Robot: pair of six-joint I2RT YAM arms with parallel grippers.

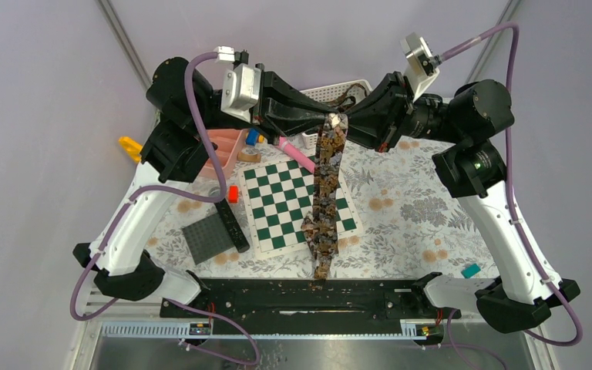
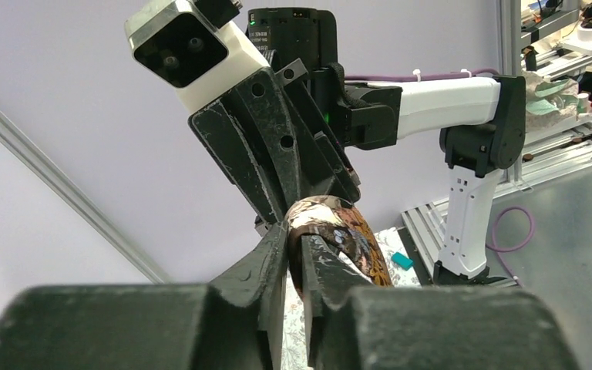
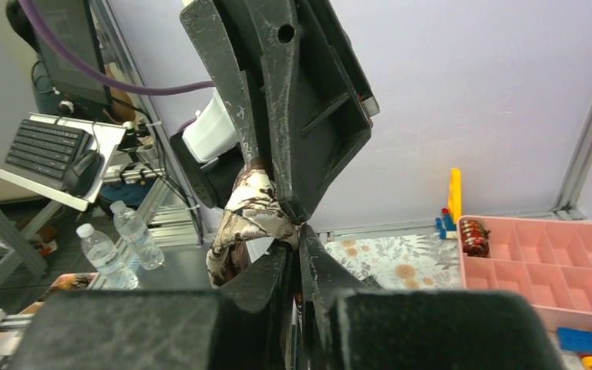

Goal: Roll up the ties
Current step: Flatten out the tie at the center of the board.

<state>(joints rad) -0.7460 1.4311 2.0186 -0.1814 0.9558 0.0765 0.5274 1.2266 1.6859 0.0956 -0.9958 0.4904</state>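
Both arms reached inward and met nose to nose over the far middle of the table (image 1: pixel 416 208) — the left gripper (image 2: pixel 294 245) and right gripper (image 3: pixel 299 245) each pinched shut on the top end of the patterned tie (image 1: pixel 325 193), which hung down across the chessboard mat (image 1: pixel 277 202). Rolling looked barely begun — next, that end needed turning over itself.

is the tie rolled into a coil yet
No, the tie stretches out unrolled from the left gripper and right gripper down across the chessboard.
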